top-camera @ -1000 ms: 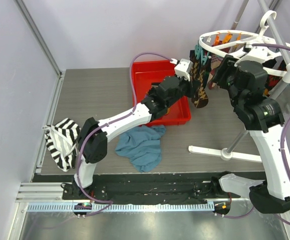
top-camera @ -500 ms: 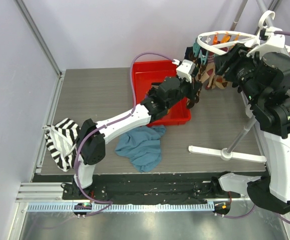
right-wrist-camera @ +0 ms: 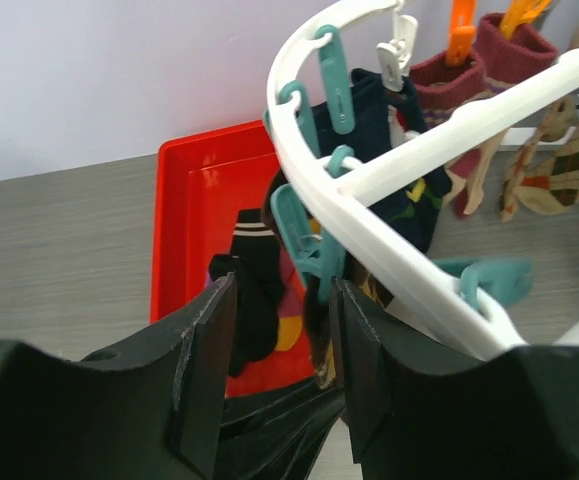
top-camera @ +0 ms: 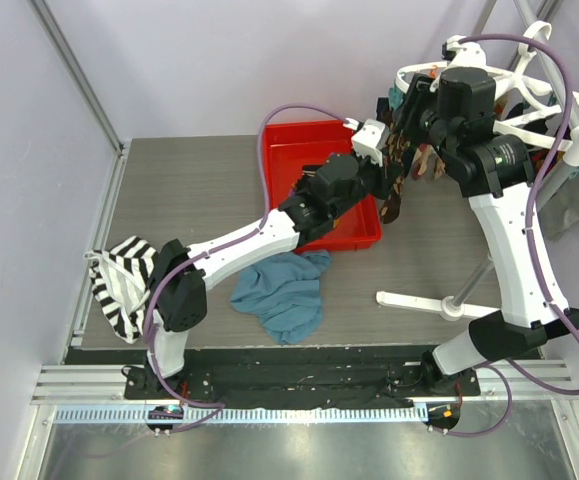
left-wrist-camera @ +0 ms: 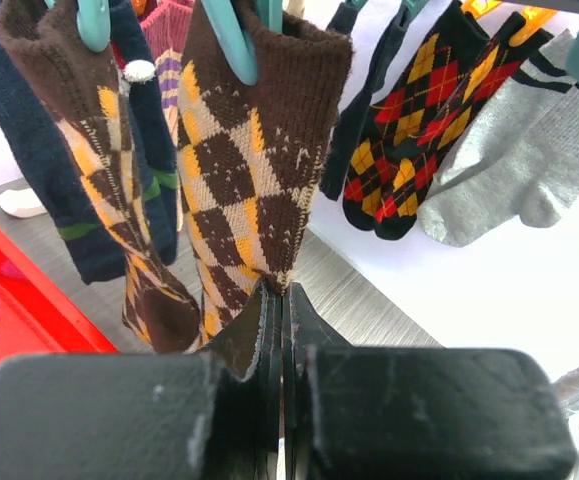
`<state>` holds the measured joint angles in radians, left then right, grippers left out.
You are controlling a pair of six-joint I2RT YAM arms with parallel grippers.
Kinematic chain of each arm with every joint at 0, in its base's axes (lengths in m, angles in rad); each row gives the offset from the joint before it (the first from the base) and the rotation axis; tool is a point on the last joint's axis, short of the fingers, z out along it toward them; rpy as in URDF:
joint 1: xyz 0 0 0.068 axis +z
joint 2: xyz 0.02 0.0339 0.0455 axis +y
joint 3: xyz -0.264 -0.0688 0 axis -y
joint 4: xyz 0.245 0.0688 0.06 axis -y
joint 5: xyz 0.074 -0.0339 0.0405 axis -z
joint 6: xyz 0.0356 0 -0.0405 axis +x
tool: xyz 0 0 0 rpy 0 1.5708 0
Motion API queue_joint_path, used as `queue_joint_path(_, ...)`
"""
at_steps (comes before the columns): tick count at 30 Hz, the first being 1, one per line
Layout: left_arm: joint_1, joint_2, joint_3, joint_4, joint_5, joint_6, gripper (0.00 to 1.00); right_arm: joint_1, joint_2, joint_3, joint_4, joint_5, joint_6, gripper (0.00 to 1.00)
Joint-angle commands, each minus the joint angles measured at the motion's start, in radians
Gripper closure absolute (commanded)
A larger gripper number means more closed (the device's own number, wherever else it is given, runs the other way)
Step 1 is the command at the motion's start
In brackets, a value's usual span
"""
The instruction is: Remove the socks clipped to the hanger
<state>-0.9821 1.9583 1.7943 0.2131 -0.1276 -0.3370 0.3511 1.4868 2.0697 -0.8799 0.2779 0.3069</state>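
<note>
The left gripper (left-wrist-camera: 281, 305) is pinched closed on the lower end of a brown argyle sock (left-wrist-camera: 254, 170) clipped to the hanger (right-wrist-camera: 384, 250). The right gripper (right-wrist-camera: 281, 310) stands wide, straddling a teal clip (right-wrist-camera: 297, 240).

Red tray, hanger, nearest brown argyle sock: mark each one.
red tray (top-camera: 294, 165): top external view, bare floor.
hanger (right-wrist-camera: 469, 128): right wrist view, white spoke.
brown argyle sock (left-wrist-camera: 254, 160): left wrist view, middle of its leg.

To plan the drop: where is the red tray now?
In the top view, the red tray lies far back on the table, partly under the left arm, left of the brown argyle sock and beyond the blue cloth.
</note>
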Motion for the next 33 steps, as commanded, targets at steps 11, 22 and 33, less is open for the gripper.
queue_joint_path(11,-0.012,-0.041,0.008,0.054,-0.023,0.026,1.00,0.000,0.021,0.003,0.070,0.179,-0.022,0.48)
queue_joint_path(22,-0.021,-0.030,0.016,0.058,-0.043,0.039,1.00,0.064,0.041,-0.033,0.128,0.337,-0.054,0.49)
queue_joint_path(33,-0.026,-0.027,0.020,0.063,-0.063,0.049,1.00,0.121,0.087,-0.017,0.128,0.506,-0.055,0.52)
